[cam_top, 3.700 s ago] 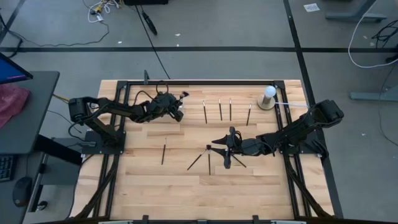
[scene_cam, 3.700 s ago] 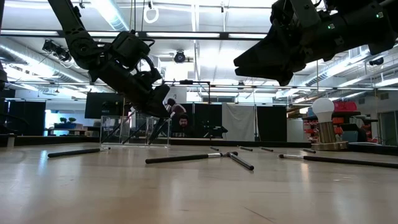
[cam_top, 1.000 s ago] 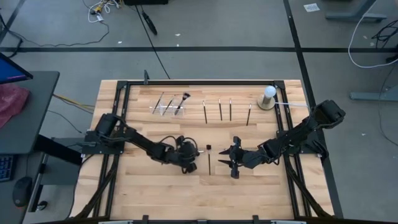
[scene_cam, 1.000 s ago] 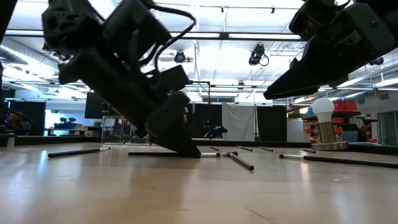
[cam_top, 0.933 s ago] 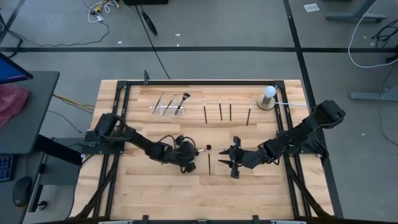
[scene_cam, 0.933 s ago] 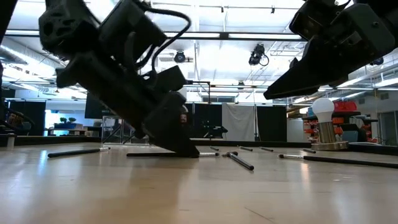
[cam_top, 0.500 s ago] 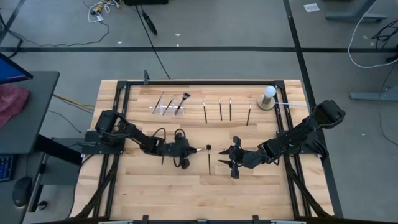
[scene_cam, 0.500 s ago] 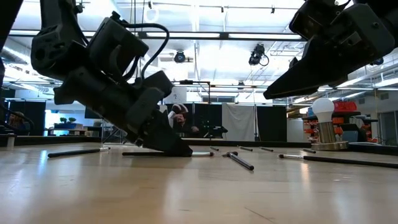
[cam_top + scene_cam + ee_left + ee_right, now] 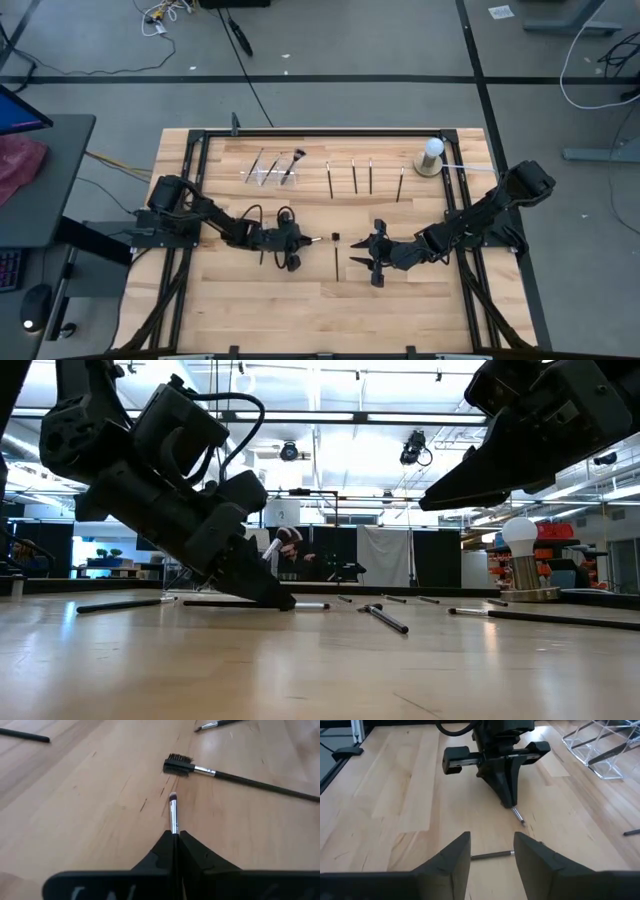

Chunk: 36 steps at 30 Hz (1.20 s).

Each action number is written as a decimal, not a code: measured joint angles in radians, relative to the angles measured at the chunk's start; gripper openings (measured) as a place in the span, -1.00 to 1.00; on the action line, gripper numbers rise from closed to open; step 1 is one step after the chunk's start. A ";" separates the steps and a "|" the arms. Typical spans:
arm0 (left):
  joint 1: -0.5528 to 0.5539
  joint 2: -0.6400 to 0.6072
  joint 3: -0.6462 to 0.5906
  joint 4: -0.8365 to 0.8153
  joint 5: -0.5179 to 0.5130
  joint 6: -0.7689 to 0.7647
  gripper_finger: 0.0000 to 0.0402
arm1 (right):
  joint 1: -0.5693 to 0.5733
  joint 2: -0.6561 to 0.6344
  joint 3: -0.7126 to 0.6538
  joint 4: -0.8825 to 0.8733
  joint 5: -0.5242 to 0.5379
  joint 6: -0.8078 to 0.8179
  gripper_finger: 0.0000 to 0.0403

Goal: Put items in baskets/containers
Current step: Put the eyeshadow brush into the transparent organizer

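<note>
Left gripper is clamped on a thin brush, low over the table near its middle. Right gripper hovers nearby, jaws apart, empty. Clear holder with brushes sits at the far edge.

I see bare tabletop along the near edge. Mid-table passage is narrow: the left gripper and right gripper flank a loose brush.
</note>
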 joint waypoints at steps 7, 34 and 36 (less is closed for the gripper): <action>0.000 -0.008 0.002 0.069 -0.014 -0.012 -0.93 | -0.002 0.000 0.000 0.005 0.000 -0.010 -0.24; -0.003 -0.013 0.008 0.570 0.178 0.051 -0.94 | -0.064 0.274 -0.001 0.742 0.007 -0.346 -0.26; -0.005 -0.013 0.008 0.564 0.178 0.060 -0.93 | -0.070 0.273 -0.001 0.748 0.007 -0.344 -0.30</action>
